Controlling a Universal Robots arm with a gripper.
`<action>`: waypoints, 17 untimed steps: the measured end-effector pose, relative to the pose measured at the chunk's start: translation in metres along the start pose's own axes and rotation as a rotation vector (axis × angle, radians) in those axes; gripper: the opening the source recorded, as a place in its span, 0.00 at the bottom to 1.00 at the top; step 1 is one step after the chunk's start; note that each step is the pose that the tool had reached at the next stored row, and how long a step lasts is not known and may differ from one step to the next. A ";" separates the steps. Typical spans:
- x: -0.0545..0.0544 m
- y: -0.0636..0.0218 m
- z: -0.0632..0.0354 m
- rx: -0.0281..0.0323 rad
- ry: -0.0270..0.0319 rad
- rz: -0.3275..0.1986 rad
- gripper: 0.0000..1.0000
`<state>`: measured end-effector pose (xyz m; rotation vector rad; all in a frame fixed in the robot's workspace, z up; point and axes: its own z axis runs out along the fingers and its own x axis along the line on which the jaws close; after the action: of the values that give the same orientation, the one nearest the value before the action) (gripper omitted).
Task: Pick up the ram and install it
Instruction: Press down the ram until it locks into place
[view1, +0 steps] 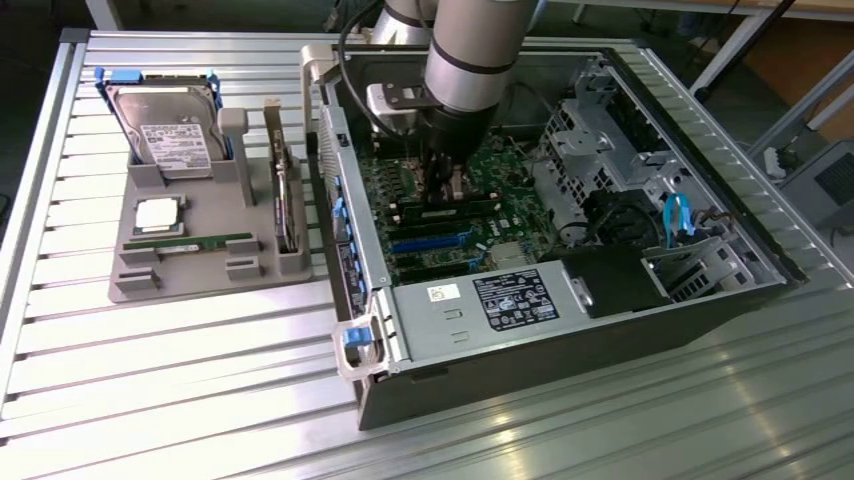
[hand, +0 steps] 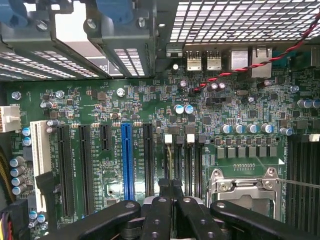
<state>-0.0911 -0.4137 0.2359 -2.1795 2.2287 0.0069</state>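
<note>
Hovering low over the motherboard (hand: 100, 105) inside the open case (view1: 747, 270), tool (hand: 172, 197) has its fingers fully closed on nothing, held over the memory slots (hand: 182, 160); a ram stick (view1: 187, 243) sits in the grey holder (view1: 147, 280) on the worktop (view1: 174, 400).

Counter (view1: 174, 400): ribbed aluminium slats running crosswise, pale grey, glossy with soft overhead light reflected in streaks. Beyond the counter, at the exterior view's upper right: metal frame legs (view1: 727, 45), a brownish panel (view1: 807, 50), dark floor (view1: 267, 12) along the far edge.
</note>
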 end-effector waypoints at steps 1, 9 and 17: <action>0.000 0.0000 0.0008 -0.0002 -0.0008 0.000 0.09; 0.001 0.0000 0.0020 -0.0003 -0.0036 0.000 0.09; 0.003 0.0000 0.0058 -0.0002 -0.0047 0.000 0.09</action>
<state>-0.0911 -0.4161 0.2301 -2.1773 2.2264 0.0123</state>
